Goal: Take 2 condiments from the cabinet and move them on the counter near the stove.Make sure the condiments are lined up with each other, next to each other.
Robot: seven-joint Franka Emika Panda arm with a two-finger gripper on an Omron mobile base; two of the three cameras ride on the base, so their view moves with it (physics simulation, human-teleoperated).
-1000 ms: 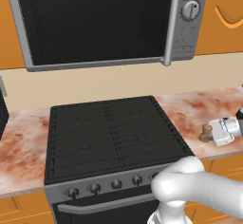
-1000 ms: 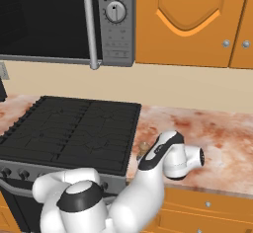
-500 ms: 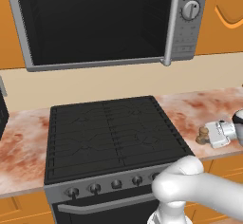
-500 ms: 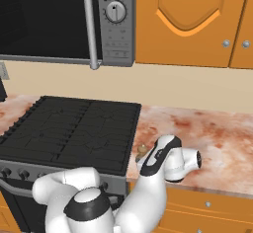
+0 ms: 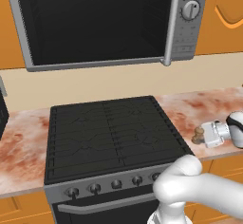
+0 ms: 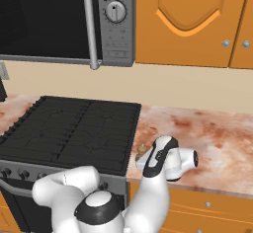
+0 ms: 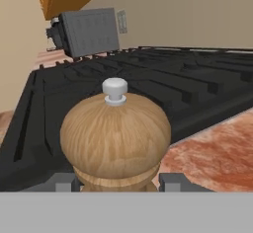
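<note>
pepper mill [image 7: 115, 135] pinched btw gripper [image 7: 116, 181] fingertips, just below dome | loc: over counter [image 5: 199, 105] just R of stove [image 5: 109, 133] | judge: turned wood, rigid, light, smooth bulb may slip, grip at narrow neck | shape: round dome, small pale knob; mottled marble top, black grates

Tan wood-grain pepper mill [image 7: 115, 138]; black stove [image 5: 109, 135]; mottled reddish-white counter [image 6: 217, 138].

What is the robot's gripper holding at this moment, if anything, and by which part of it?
The gripper holds the wooden pepper mill, one finger on each side of its narrow body, just below the rounded head.
</note>
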